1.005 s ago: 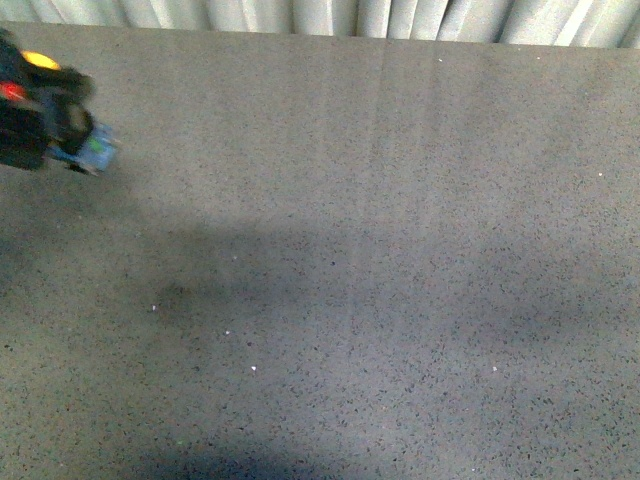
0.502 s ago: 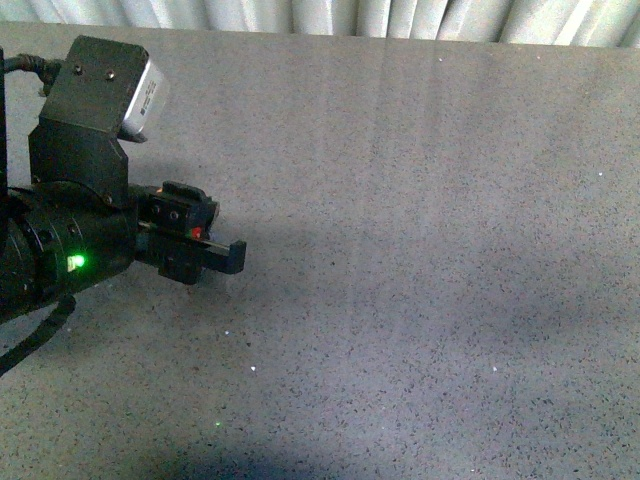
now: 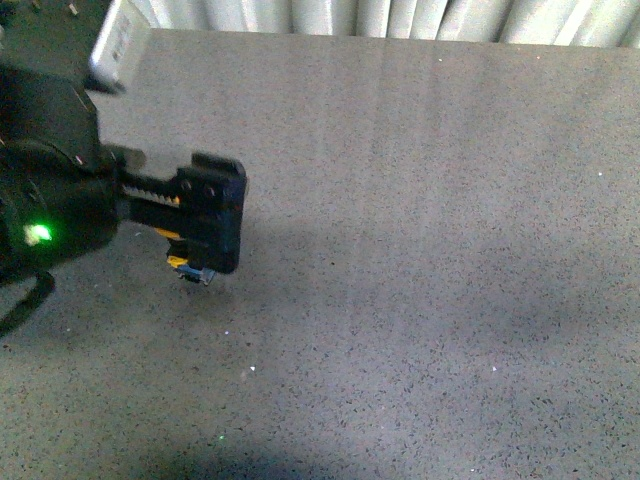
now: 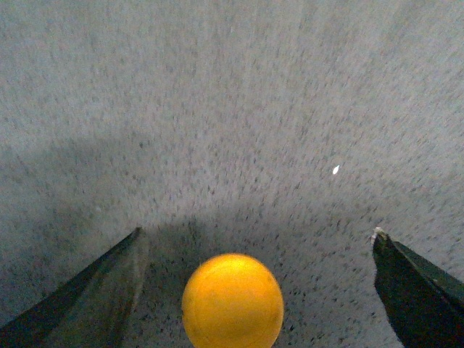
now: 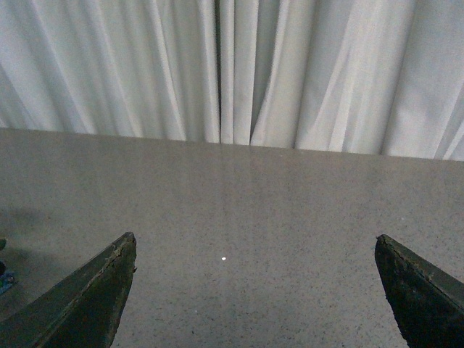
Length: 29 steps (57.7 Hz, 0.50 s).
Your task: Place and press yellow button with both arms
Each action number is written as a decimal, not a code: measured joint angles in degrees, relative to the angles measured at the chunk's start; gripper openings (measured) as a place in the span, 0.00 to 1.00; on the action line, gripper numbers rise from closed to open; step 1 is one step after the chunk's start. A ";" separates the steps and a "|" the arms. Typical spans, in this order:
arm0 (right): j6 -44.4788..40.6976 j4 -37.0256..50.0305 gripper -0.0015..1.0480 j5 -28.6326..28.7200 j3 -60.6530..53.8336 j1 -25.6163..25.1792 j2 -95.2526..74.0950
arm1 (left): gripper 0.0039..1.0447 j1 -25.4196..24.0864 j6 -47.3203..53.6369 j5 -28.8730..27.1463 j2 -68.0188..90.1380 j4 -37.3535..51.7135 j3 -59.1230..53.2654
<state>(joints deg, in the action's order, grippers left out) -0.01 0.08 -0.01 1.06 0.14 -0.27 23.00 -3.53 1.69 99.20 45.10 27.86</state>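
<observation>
The yellow button (image 4: 232,301) shows in the left wrist view as a round orange-yellow cap on the grey table, between the two dark fingers and touching neither. My left gripper (image 4: 257,232) is open around it. In the front view the black left arm reaches in from the left. Its gripper (image 3: 212,220) hangs over the button (image 3: 180,263), of which only a yellow and blue bit shows beneath. My right gripper (image 5: 254,239) is open and empty above the table, facing the curtain. It is out of the front view.
The grey speckled table (image 3: 420,260) stretches to the right of the left arm. A white curtain (image 5: 232,65) hangs behind its far edge. A small blue bit (image 5: 3,281) shows at the edge of the right wrist view.
The left arm has swung in from the far left corner toward the table's middle left. Its jaws now stand wide apart with the button showing beneath them.
</observation>
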 joint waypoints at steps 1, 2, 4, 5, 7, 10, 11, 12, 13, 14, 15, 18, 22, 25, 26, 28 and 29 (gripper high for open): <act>0.00 0.00 0.91 0.00 0.00 0.00 0.00 | 0.93 -0.28 -0.07 0.35 -1.62 -0.59 0.00; 0.00 0.00 0.91 0.00 0.00 0.00 0.00 | 0.92 -0.46 -0.13 0.72 -2.40 -1.18 -0.02; 0.00 0.00 0.91 0.00 0.00 0.00 0.00 | 0.91 -1.09 -0.28 1.64 -4.92 -2.51 -0.02; 0.00 0.00 0.91 0.00 0.00 0.00 0.00 | 0.91 -1.57 -0.31 2.12 -6.62 -3.39 -0.04; 0.00 0.00 0.91 0.00 0.00 0.00 0.00 | 0.91 -2.45 -0.50 3.19 -9.25 -4.70 -0.09; 0.00 0.00 0.91 0.00 0.00 0.00 0.00 | 0.91 -3.87 -0.98 4.83 -12.74 -6.25 -0.20; 0.00 0.00 0.91 0.00 0.00 0.00 0.00 | 0.91 -4.63 -1.14 5.81 -14.49 -6.99 -0.31; 0.00 0.00 0.91 0.00 0.00 0.00 0.00 | 0.91 -5.09 -1.18 6.21 -15.41 -7.37 -0.37; 0.00 0.00 0.91 0.00 0.00 0.00 0.00 | 0.91 -5.97 -1.27 7.26 -17.20 -8.13 -0.52; 0.00 0.00 0.91 0.00 0.00 0.00 0.00 | 0.91 -6.43 -1.31 7.67 -18.05 -8.50 -0.59; 0.00 0.00 0.91 0.00 0.00 0.00 0.00 | 0.91 -7.04 -1.03 6.93 -19.41 -8.37 -0.98; 0.00 0.00 0.91 0.00 0.00 0.00 0.00 | 0.82 -8.35 0.42 -1.92 -22.47 -1.18 -3.78; -1.03 -3.39 0.91 2.69 1.18 -0.68 -1.77 | 0.72 -11.76 1.49 -7.39 -27.63 2.91 -7.74; -2.91 -13.64 0.91 7.30 5.86 -1.22 -8.63 | 0.63 -16.26 1.99 -5.88 -32.92 1.16 -10.43; -3.32 -15.34 0.91 7.80 6.80 -1.18 -10.47 | 0.60 -18.27 2.16 -4.48 -35.28 0.00 -11.50; -4.31 -18.47 0.91 8.59 9.35 -0.66 -15.98 | 0.55 -20.44 2.27 -3.30 -38.53 -1.55 -13.05; -5.09 -18.75 0.91 8.76 10.62 -0.11 -19.32 | 0.51 -21.33 2.34 -2.91 -40.65 -2.27 -14.05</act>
<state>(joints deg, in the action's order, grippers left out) -5.10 -18.68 8.75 11.68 0.03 -19.59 1.67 -1.19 -1.21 58.54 42.83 13.80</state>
